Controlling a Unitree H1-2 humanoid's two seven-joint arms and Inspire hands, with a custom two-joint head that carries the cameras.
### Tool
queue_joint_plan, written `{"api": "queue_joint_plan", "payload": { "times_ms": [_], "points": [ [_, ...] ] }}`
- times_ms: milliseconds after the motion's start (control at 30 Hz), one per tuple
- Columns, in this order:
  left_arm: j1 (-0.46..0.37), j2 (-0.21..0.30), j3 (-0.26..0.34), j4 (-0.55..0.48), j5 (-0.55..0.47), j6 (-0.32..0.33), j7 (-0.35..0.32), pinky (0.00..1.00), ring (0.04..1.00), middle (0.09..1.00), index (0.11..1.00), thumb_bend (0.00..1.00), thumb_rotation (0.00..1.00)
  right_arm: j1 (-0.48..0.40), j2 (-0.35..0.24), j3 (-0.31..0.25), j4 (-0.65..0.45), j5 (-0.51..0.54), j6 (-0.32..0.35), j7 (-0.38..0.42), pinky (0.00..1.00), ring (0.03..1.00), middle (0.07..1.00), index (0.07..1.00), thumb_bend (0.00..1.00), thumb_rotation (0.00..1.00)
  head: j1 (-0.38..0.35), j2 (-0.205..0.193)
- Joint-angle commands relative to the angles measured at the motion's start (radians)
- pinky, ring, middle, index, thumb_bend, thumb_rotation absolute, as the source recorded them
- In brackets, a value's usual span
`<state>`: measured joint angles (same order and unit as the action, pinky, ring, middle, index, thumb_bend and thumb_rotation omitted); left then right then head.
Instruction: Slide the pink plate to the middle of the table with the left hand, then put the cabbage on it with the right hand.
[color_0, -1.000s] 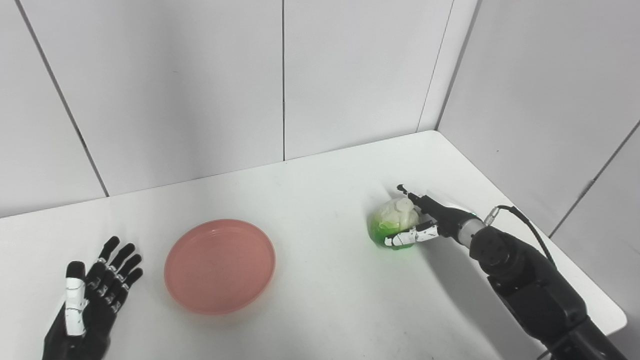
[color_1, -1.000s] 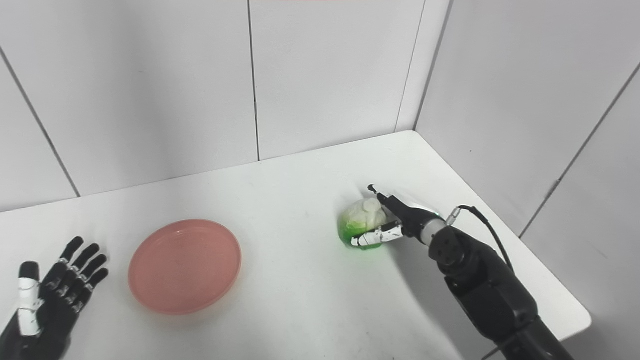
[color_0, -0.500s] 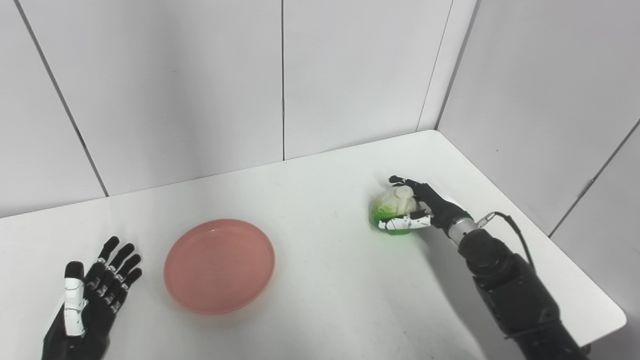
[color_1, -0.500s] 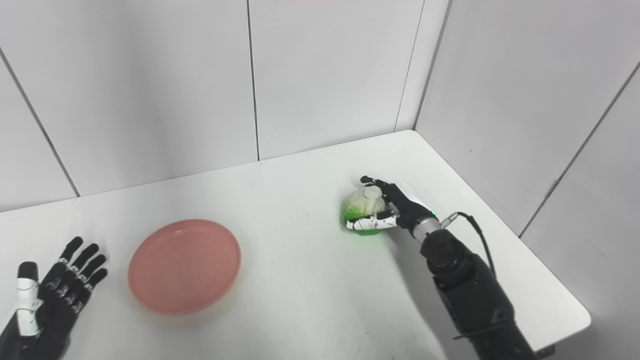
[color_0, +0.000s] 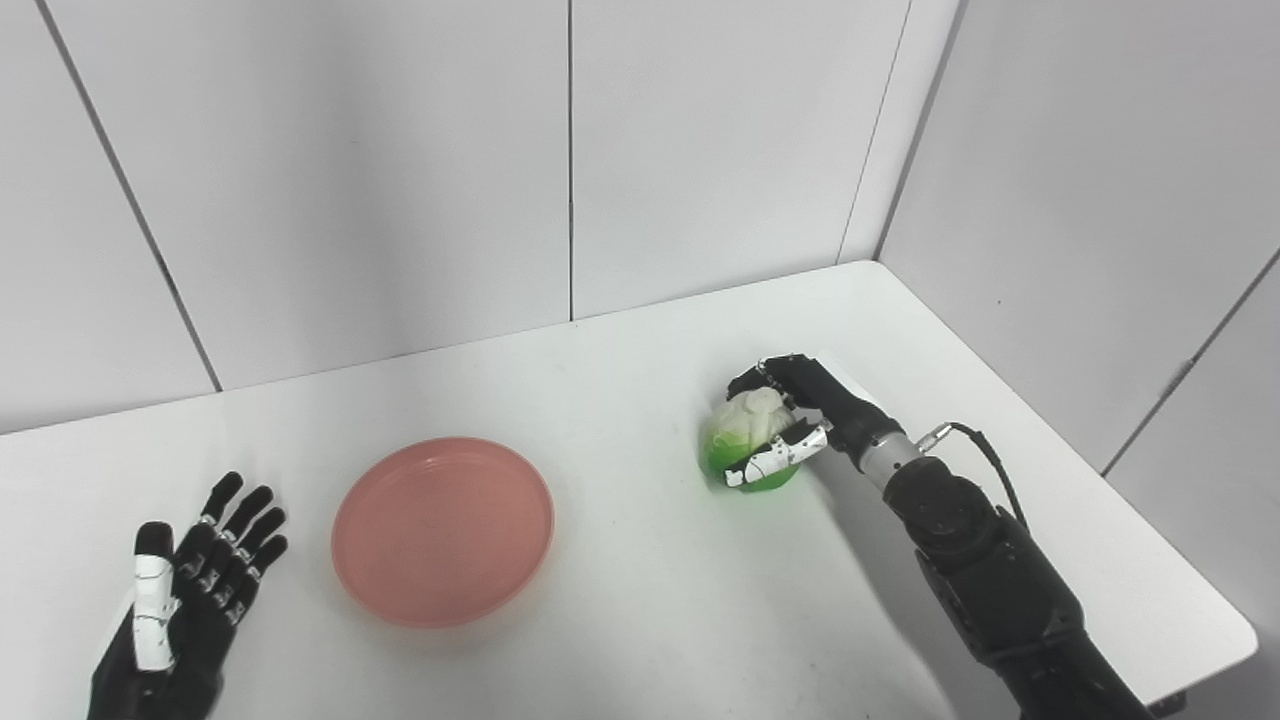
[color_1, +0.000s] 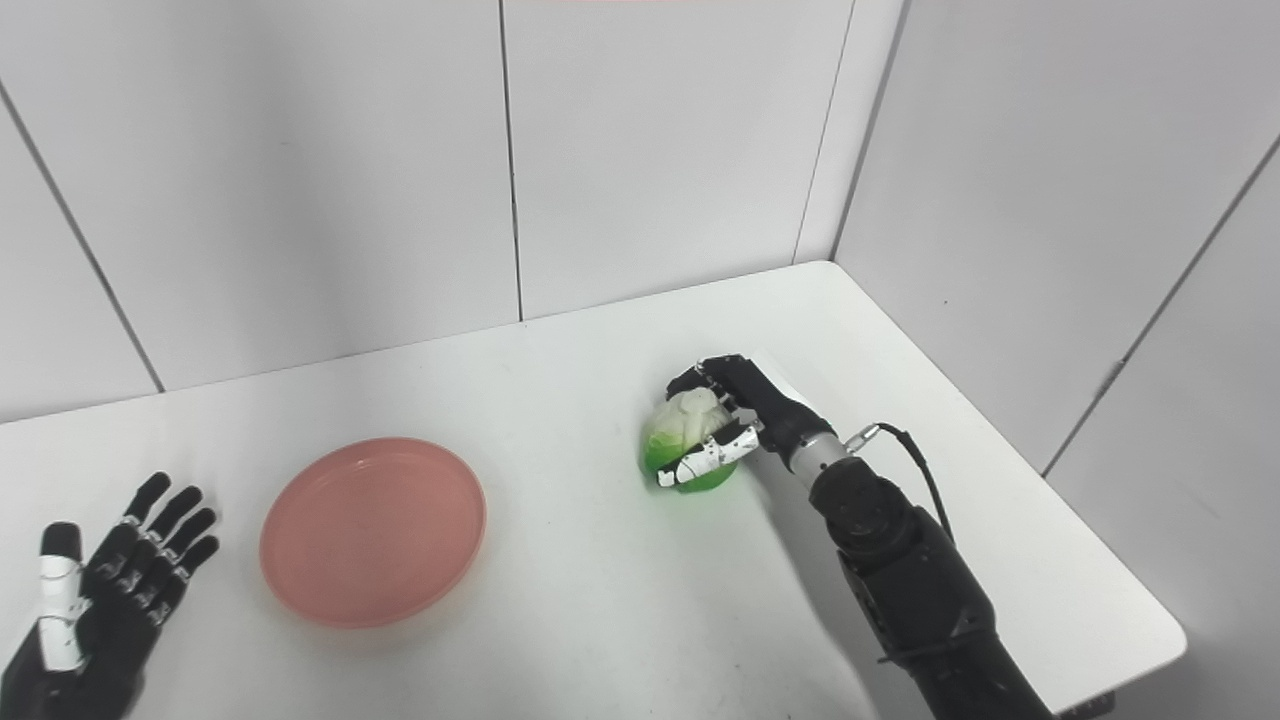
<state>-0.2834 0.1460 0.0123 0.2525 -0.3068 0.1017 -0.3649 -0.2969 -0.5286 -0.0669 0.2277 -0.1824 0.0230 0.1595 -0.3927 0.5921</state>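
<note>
Left eye view: right robot hand (color_0: 785, 420) is clasped round the cabbage (color_0: 745, 440) at 3 o'clock on the desk (color_0: 640, 560). Pink plate (color_0: 442, 530) lies at 9 o'clock, empty. Left robot hand (color_0: 190, 600) rests spread. Step: grasp; next, carry the cabbage toward 9 o'clock over the plate and release.

right hand (color_0: 800, 415) wrapped cabbage (color_0: 745, 440), still on desk | pink plate (color_0: 442, 530) lay apart | left hand (color_0: 190, 610) spread flat

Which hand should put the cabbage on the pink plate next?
The right hand. Its fingers are already wrapped around the cabbage, while the left hand lies open beside the pink plate, holding nothing.
</note>
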Motion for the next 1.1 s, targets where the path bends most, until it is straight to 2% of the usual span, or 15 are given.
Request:
{"api": "queue_joint_plan", "payload": {
  "times_ms": [0,233,467,733,1067],
  "points": [
    [0.033,0.008,-0.009,0.022,0.016,0.052,0.008,0.96,0.953,0.959,0.967,0.88,0.99,-0.015,-0.026,0.015,-0.018,-0.039,-0.001,-0.008,0.38,0.436,0.463,0.51,0.52,0.0,0.0,0.0],
    [0.034,0.005,-0.012,0.011,0.02,0.062,0.018,0.96,0.954,0.96,0.973,0.88,0.99,-0.007,-0.033,0.009,-0.066,-0.049,0.035,-0.01,0.37,0.415,0.469,0.527,0.52,0.0,0.015,0.0],
    [0.039,-0.001,-0.023,-0.003,0.028,0.065,0.029,0.95,0.951,0.96,0.974,0.88,1.0,-0.009,-0.036,-0.002,-0.149,-0.066,0.069,-0.004,0.4,0.427,0.476,0.514,0.52,0.0,0.032,-0.002],
    [0.045,-0.02,-0.038,-0.028,0.041,0.081,0.052,0.96,0.96,0.968,0.982,0.88,1.0,-0.03,-0.043,-0.014,-0.318,-0.07,0.168,0.034,0.43,0.445,0.483,0.497,0.52,0.0,0.073,-0.005],
    [0.049,-0.052,-0.061,-0.042,0.059,0.088,0.092,0.97,0.963,0.966,0.975,0.86,1.0,-0.098,-0.044,-0.006,-0.404,-0.023,0.219,0.094,0.41,0.444,0.477,0.503,0.52,0.0,0.141,-0.009]
  ]
}}
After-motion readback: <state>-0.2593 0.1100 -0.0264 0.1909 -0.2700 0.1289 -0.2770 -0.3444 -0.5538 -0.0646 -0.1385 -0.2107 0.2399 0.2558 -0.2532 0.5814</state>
